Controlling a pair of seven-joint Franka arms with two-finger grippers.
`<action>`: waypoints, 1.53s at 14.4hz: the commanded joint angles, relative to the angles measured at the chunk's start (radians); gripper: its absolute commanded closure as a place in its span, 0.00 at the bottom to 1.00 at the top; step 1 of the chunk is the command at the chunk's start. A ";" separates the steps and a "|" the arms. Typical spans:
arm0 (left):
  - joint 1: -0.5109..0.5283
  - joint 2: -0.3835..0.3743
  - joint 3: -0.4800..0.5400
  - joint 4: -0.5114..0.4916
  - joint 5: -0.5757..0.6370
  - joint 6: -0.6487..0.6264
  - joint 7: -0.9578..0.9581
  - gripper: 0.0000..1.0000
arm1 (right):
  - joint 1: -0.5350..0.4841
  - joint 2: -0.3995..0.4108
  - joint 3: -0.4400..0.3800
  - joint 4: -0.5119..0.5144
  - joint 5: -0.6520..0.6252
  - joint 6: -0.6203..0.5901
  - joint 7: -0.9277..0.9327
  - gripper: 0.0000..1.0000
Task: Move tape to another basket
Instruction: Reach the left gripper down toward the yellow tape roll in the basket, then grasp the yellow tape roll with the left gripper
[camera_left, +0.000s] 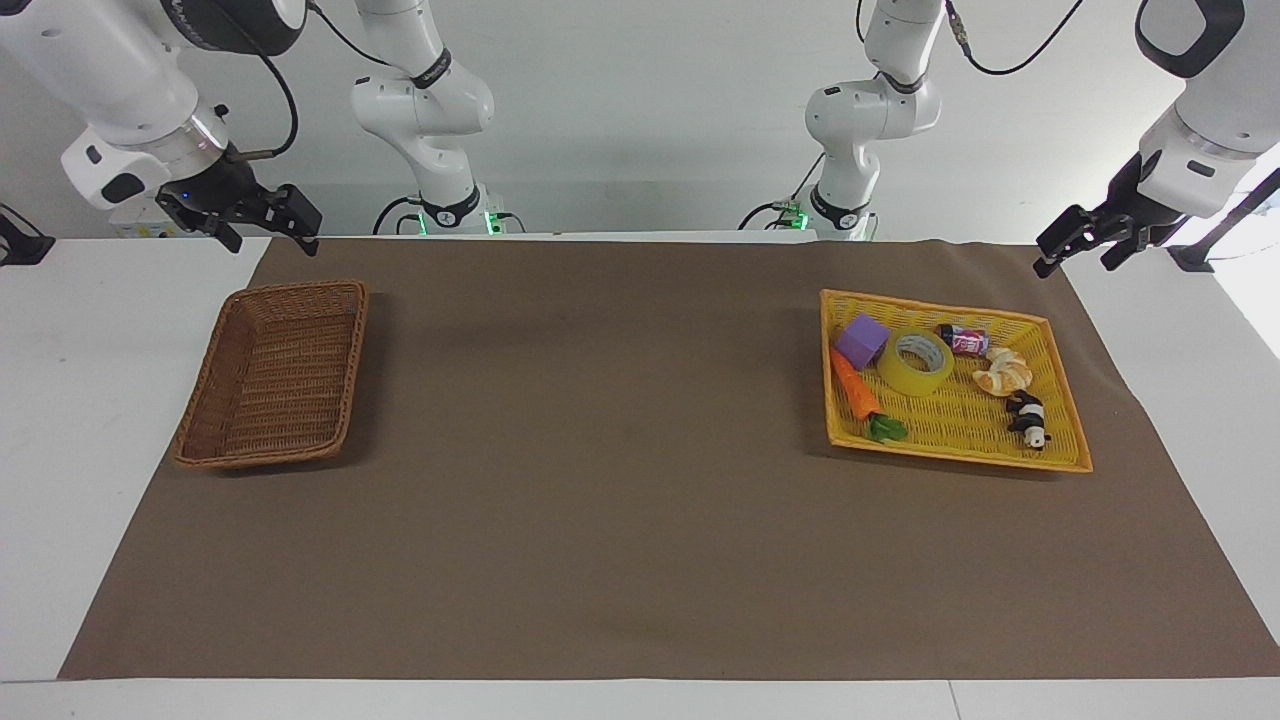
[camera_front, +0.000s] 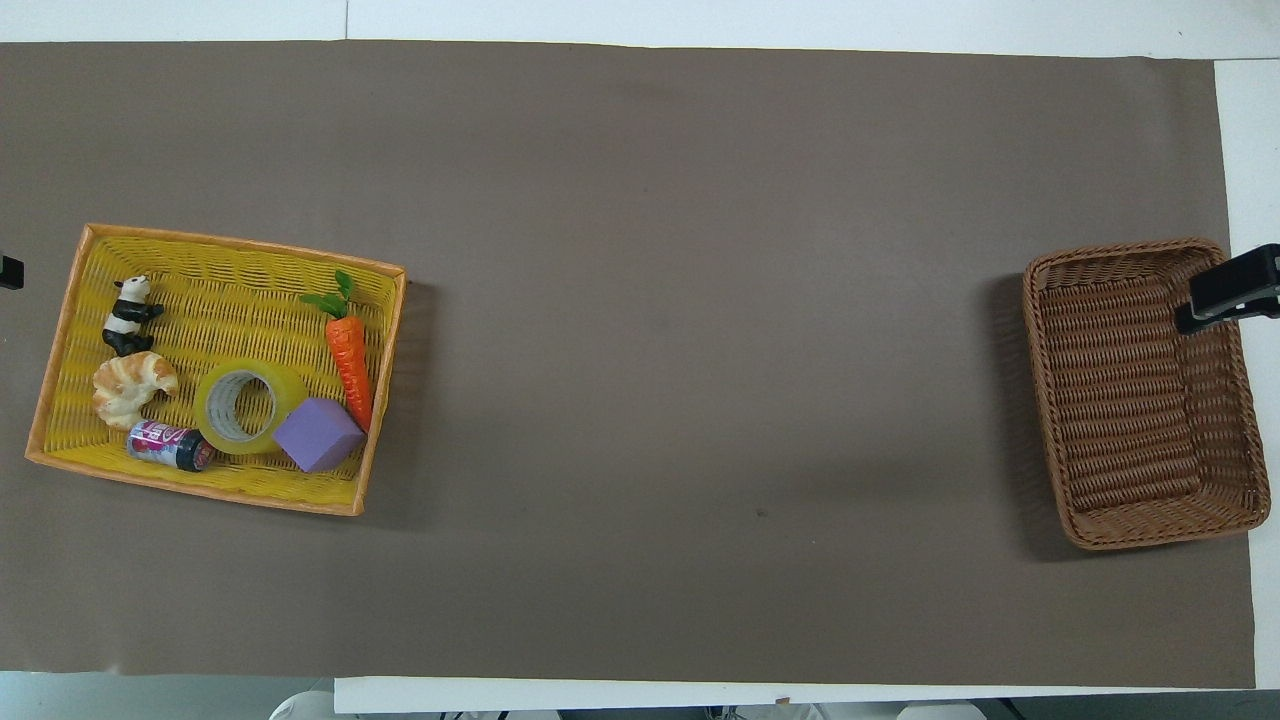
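Lettering on the small dark can with a pink and white label (camera_left: 963, 340) is too small to read; it lies on its side in the bright yellow-orange woven basket (camera_left: 1060, 452), touching the tape.

2 white arms wait raised at the table's ends. The right gripper (camera_left: 262, 222) hangs over the corner of the brown mat (camera_left: 600, 500) near the dark-brown woven wicker tray basket (camera_left: 272, 376), tilted downward, its fingers apart and holding nothing. The left gripper (camera_left: 1085, 238) hangs off the mat's corner at the left arm's end, slanted downward, fingers likewise spread and empty.

The wide ring-shaped roll of translucent yellow tape with a white core (camera_left: 915, 362) lies flat in the yellow-orange basket, touching the purple cube (camera_left: 862, 340). An orange toy carrot (camera_left: 858, 390) lies beside them, a croissant (camera_left: 1002, 372) and a black and white panda figure (camera_left: 1029, 418) nearby.
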 joint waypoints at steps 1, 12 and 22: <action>-0.006 -0.040 0.005 -0.055 0.009 0.005 0.012 0.00 | -0.004 -0.023 0.004 -0.029 -0.008 0.012 -0.020 0.01; 0.008 -0.221 0.006 -0.474 0.009 0.323 0.012 0.00 | -0.002 -0.023 0.004 -0.029 -0.008 0.012 -0.020 0.01; 0.020 -0.155 0.006 -0.846 0.009 0.767 0.009 0.00 | -0.002 -0.024 0.004 -0.029 -0.008 0.012 -0.020 0.01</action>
